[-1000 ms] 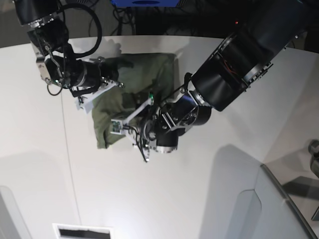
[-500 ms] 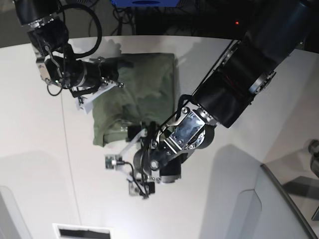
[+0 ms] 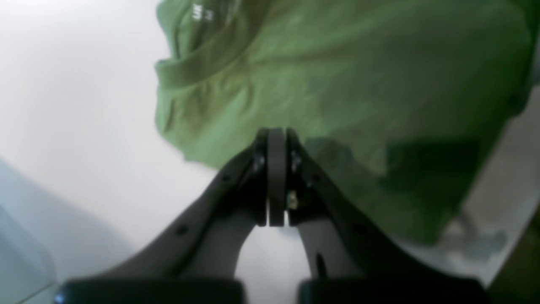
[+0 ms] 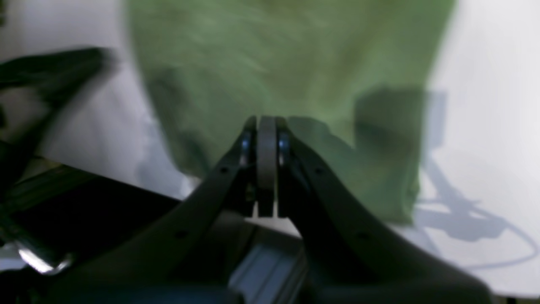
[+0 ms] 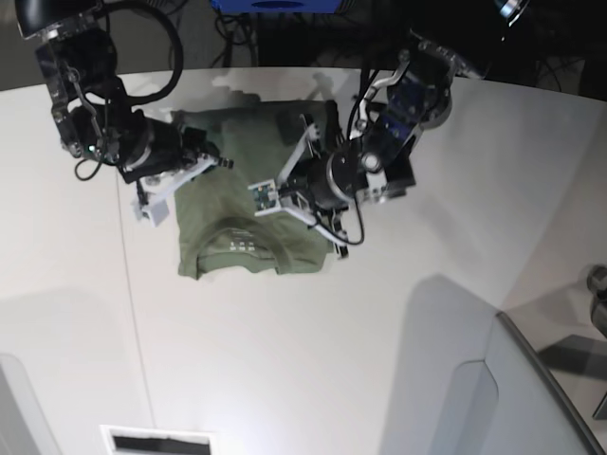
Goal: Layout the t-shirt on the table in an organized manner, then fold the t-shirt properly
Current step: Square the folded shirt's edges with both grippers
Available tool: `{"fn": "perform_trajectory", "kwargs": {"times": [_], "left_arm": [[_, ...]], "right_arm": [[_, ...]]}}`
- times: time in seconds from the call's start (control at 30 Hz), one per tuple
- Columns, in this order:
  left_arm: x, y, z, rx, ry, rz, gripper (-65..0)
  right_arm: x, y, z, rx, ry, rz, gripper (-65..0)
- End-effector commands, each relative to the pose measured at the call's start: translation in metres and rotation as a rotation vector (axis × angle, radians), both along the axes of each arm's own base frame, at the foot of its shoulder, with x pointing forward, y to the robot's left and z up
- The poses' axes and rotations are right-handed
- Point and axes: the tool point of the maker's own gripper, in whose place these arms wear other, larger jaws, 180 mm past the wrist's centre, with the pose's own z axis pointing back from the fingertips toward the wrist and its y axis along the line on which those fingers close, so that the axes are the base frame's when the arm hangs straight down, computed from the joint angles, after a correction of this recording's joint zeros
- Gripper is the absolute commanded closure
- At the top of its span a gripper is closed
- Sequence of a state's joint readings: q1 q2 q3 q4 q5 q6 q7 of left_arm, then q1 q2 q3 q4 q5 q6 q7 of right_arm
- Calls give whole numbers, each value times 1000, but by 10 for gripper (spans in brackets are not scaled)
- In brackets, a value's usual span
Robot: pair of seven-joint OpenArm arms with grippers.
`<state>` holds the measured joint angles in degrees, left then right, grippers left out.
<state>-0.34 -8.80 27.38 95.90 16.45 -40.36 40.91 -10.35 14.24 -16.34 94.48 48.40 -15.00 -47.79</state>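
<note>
The olive-green t-shirt [image 5: 220,220] lies folded into a compact rectangle on the white table [image 5: 332,360], its neckline and white label toward the front edge. My left gripper [image 5: 259,200] hovers over the shirt's right half. In the left wrist view it [image 3: 276,136] is shut with nothing between its pads, and the t-shirt [image 3: 337,63] lies just beyond the tips. My right gripper [image 5: 144,210] sits at the shirt's left edge. In the blurred right wrist view it [image 4: 266,122] is shut and empty, with the t-shirt [image 4: 287,55] ahead of it.
A grey-white raised panel [image 5: 531,379] with a dark rim fills the bottom right corner. A thin dark seam [image 5: 133,313] runs down the tabletop on the left. A dark slot [image 5: 156,442] sits at the bottom edge. Cables and dark equipment lie beyond the table's far edge.
The left arm swung from in front of the shirt back over it, and its gripper went from partly open to shut. The shirt now lies as a neater rectangle. The right gripper shifted slightly left.
</note>
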Motion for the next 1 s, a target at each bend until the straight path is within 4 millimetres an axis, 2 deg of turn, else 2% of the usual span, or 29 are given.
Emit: {"fn": "perform_trajectory", "kwargs": {"times": [0.0, 0.13, 0.33, 0.4, 0.5, 0.7, 0.77, 0.97], "left_arm": [[-7, -2, 0, -33, 6, 6, 0], [-26, 2, -19, -52, 75, 28, 0], [-47, 12, -45, -18, 157, 37, 0], [-53, 23, -52, 14, 172, 31, 0], [-74, 36, -63, 55, 206, 5, 0], [-75, 44, -61, 71, 195, 9, 0], [-77, 51, -60, 87, 190, 5, 0], [-73, 43, -41, 50, 142, -8, 0]], "right_arm": [[10, 5, 11, 28, -39, 1, 0], [9, 5, 10, 25, -35, 1, 0], [3, 0, -4, 13, 5, -5, 0], [3, -4, -5, 2, 5, -4, 0], [3, -7, -5, -4, 5, -3, 0], [3, -7, -5, -7, 4, 1, 0], [3, -6, -5, -6, 3, 4, 0], [-1, -2, -1, 4, -1, 19, 0]]}}
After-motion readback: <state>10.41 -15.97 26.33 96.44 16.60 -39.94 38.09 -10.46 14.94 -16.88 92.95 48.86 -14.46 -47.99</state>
